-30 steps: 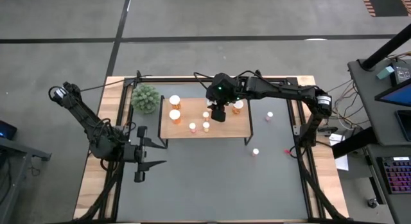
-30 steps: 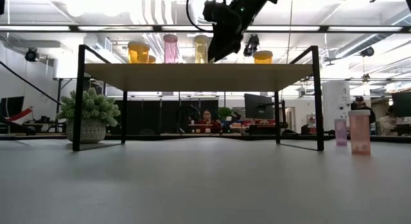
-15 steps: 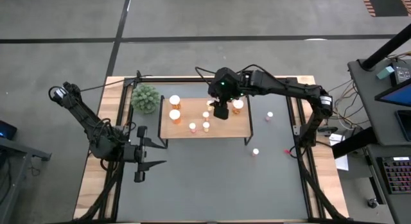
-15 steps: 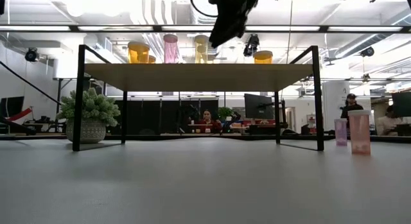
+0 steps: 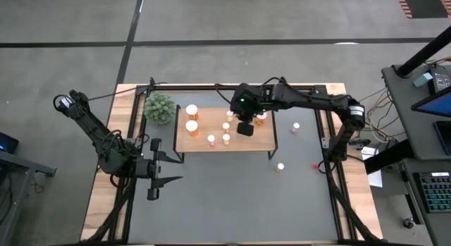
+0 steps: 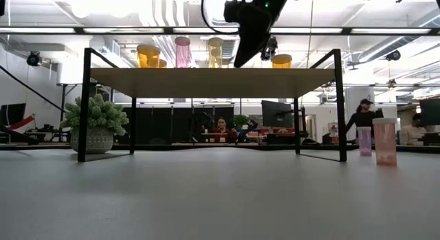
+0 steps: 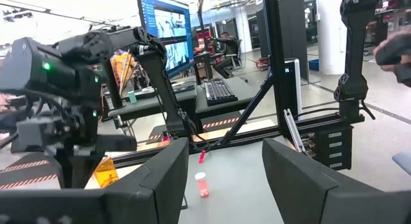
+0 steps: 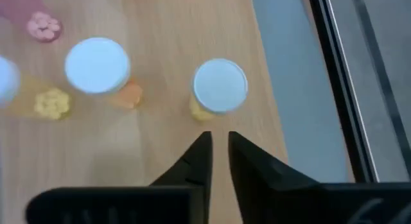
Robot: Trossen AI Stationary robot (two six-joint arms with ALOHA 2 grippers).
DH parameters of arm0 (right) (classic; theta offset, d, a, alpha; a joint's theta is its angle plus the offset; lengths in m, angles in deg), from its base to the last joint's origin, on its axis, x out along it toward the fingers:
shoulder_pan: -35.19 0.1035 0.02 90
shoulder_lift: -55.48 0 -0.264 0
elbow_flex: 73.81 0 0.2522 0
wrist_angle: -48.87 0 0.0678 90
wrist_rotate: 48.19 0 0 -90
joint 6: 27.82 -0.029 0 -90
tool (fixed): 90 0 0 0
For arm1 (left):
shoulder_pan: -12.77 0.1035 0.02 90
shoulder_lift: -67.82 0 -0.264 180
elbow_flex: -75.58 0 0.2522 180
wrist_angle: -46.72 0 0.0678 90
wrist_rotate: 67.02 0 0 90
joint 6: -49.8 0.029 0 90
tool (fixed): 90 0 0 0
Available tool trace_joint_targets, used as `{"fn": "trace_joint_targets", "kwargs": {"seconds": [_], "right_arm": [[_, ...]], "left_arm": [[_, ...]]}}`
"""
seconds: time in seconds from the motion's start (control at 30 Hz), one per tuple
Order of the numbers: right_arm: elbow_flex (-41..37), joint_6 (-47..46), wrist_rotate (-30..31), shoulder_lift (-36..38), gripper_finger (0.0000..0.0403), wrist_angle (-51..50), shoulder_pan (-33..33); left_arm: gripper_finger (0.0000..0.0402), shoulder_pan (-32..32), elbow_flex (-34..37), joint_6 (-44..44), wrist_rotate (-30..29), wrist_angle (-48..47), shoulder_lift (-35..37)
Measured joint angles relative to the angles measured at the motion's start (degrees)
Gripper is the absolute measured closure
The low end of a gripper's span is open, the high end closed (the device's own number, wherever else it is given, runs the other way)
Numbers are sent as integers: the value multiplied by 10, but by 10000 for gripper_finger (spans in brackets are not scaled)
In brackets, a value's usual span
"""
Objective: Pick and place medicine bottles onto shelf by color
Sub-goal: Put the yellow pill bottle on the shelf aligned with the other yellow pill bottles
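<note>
Standing on shelf (image 5: 262,140), seven bottles (image 5: 192,110), two bottles (image 5: 280,166) on table (image 5: 232,197)

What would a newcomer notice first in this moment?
The right end effector hangs over the light-wood shelf, fingers nearly closed and empty above a yellow bottle. Two pink bottles wait on the table right of the shelf. The left end effector rests open near the table's left edge.

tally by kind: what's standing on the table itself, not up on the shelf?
shelf: 1
plant: 1
pink bottles: 2
Total: 4
</note>
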Motion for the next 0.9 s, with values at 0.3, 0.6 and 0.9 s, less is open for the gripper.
{"fn": "trace_joint_targets", "kwargs": {"seconds": [0.3,0.6,0.9], "right_arm": [[-42,5,-2,-1,394,68,0],[-43,8,-3,-1,394,96,0],[-43,9,-3,-1,394,110,0]], "left_arm": [[219,0,0,0,0,0,0],[219,0,0,0,0,0,0],[219,0,0,0,0,0,0]]}}
